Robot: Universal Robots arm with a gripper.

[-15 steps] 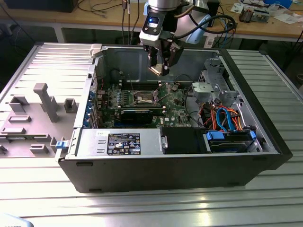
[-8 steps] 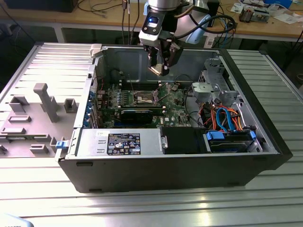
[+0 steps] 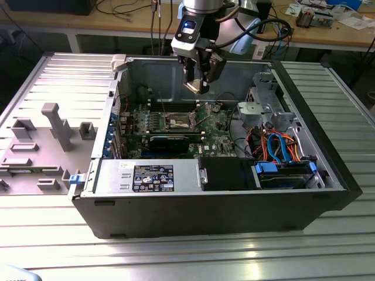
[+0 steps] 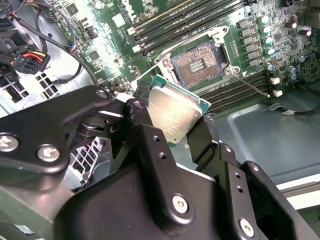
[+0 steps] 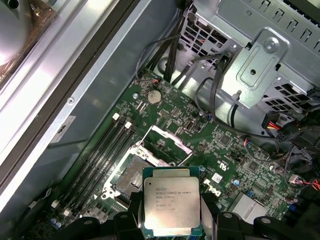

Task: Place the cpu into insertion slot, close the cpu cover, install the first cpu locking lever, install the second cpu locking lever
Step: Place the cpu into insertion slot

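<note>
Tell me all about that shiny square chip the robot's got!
The cpu is a flat square chip with a silvery-grey metal top bearing small print and a thin green edge. Black fingers pinch it on two opposite sides. It hangs in the air above the green motherboard, not yet in the open insertion slot.

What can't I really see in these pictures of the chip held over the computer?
- The underside of the cpu: it faces away in both wrist views.
- The insertion slot: in the first wrist view, the cpu hides one corner.
- The insertion slot's contacts: too small in the exterior view.
- How the tool grips the cpu: too small in the exterior view.
</note>
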